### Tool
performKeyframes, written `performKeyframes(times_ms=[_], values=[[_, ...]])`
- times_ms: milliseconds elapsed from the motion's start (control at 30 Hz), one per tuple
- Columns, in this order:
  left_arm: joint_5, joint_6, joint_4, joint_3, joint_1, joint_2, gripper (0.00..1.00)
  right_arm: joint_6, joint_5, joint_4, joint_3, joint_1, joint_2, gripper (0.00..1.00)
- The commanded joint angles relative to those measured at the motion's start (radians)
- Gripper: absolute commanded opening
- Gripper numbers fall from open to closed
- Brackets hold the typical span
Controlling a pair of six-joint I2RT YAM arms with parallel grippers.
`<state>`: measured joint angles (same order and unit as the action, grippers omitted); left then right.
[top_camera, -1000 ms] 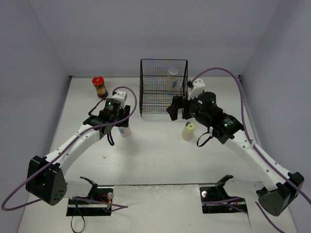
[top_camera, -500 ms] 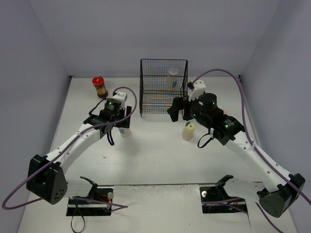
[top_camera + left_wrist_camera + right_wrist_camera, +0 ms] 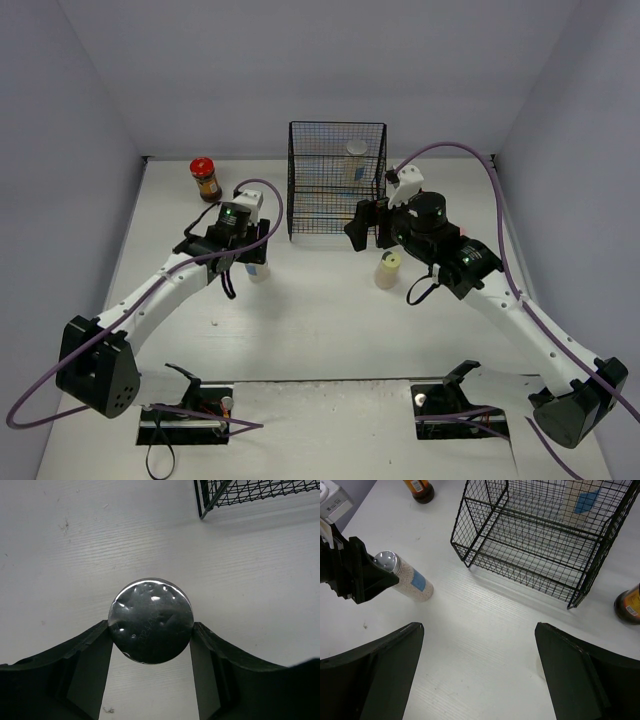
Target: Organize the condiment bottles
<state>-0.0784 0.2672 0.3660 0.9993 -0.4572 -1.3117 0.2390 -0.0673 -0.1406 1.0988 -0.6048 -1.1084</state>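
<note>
My left gripper (image 3: 247, 254) is shut on a pale silver-capped bottle (image 3: 258, 268) with a blue label. In the left wrist view both fingers (image 3: 95, 655) touch its cap (image 3: 151, 620). The right wrist view shows this bottle (image 3: 407, 579) with its base on the table. My right gripper (image 3: 364, 226) is open and empty (image 3: 479, 652) above bare table, in front of the basket. A yellow-green-capped bottle (image 3: 387, 270) stands just below it. A second silver-capped bottle (image 3: 355, 160) stands inside the basket (image 3: 582, 500). One red-lidded jar (image 3: 205, 179) stands at the far left. Another dark jar (image 3: 629, 605) is right of the basket. The pink-capped bottle is hidden.
The black wire mesh basket (image 3: 300, 190) stands at the back centre, open at the top; its near corner shows in the left wrist view (image 3: 207, 502) and its front wall in the right wrist view (image 3: 485, 540). Grey walls close in on both sides.
My right gripper has hardly moved. My left gripper stays shut on the silver-capped bottle, in nearly the same place.
</note>
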Motion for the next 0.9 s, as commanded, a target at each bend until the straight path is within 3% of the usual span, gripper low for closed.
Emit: performKeyframes(times_ms=[0,67,167,400,567,767,867], values=[[0.009,0.007,-0.013,0.074,-0.003,0.012,0.25,0.010,0.000,0.058,0.009,-0.003,0.019,1.00],[0.014,0.017,-0.009,0.097,-0.003,0.032,0.12,0.008,0.009,0.053,0.010,-0.003,0.022,1.00],[0.014,0.026,0.014,0.169,-0.003,0.057,0.01,0.003,0.018,0.044,0.019,-0.003,0.030,1.00],[0.005,0.024,0.028,0.410,-0.003,0.043,0.00,-0.003,0.052,0.024,0.035,-0.003,0.048,1.00],[0.026,0.029,-0.002,0.571,-0.005,-0.066,0.00,-0.003,0.050,0.016,0.039,-0.003,0.051,1.00],[0.029,0.032,-0.096,0.786,-0.008,-0.214,0.00,-0.027,0.057,-0.004,0.056,-0.001,0.061,1.00],[0.026,0.040,-0.217,0.851,-0.012,-0.279,0.00,-0.044,0.054,-0.010,0.058,-0.001,0.061,1.00]])
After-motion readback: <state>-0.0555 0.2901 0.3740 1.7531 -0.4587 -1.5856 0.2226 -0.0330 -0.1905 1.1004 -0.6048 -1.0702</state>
